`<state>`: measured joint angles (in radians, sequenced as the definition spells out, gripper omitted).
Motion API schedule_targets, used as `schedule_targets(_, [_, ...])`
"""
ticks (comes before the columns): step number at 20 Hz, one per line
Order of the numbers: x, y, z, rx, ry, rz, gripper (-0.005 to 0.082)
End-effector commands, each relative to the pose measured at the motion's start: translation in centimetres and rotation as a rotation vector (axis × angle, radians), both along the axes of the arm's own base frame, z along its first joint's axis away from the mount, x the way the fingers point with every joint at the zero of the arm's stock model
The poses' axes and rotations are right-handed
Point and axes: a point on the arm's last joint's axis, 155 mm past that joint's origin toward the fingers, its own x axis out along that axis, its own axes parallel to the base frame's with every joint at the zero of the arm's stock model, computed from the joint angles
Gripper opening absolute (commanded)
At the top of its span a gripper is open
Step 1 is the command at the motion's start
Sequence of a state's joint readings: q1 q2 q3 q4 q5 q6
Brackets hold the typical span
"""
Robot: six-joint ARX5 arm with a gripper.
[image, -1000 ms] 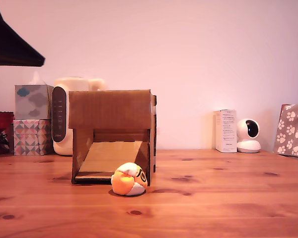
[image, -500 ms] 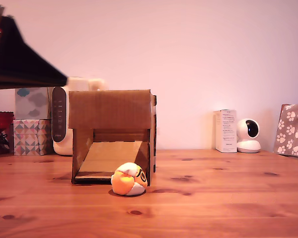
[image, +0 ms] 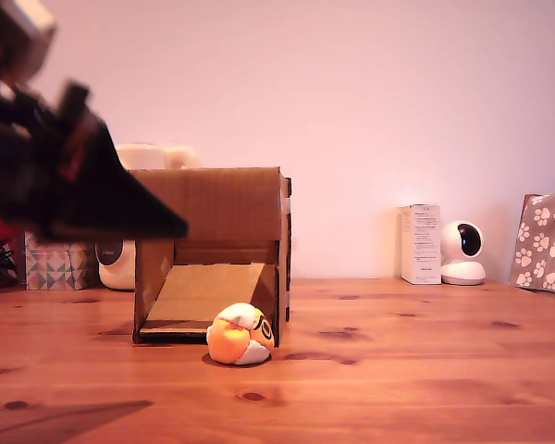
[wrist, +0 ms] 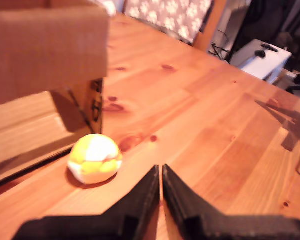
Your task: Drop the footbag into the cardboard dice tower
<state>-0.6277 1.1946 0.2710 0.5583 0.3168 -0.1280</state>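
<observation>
The footbag (image: 240,335), orange, yellow and white, lies on the wooden table just in front of the dice tower's right front corner as the exterior view shows it. The brown cardboard dice tower (image: 208,203) stands behind it, its front opening showing the sloped ramp. My gripper (image: 178,227) is a dark blurred wedge at the exterior view's left, above table level and in front of the tower's upper left. In the wrist view the gripper (wrist: 160,170) is shut and holds nothing. Its black fingertips meet a short way from the footbag (wrist: 95,157), which sits beside the tower (wrist: 45,50).
A cream appliance (image: 120,261) and a patterned tissue box (image: 60,264) stand behind the arm. A white carton (image: 420,243), a small white camera (image: 462,252) and paw-print fabric (image: 546,240) line the back right. White furniture (wrist: 262,57) stands beyond the table edge.
My arm has swung down and toward the exterior view's right, now covering the upper tissue box and part of the appliance. The footbag and the tower have not moved.
</observation>
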Motion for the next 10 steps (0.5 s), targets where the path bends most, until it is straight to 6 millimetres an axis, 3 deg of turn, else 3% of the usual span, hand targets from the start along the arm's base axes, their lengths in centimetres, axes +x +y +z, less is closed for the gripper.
schedule_targets(1, [-0.2, 0.0, -1.1, 0.006, 0.015, -0.004, 0.0071])
schedule_targets(2, [0.1, -0.1, -1.3, 0.006, 0.014, 0.001, 0.0262])
schedule_targets(4, [1.1, 0.0, -1.5, 0.007, -0.011, 0.037, 0.0725])
schedule_targets(5, [1.4, 0.0, -1.6, 0.009, -0.015, 0.048, 0.0792])
schedule_targets(10, [3.7, -0.3, -3.1, 0.053, 0.003, 0.106, 0.0765])
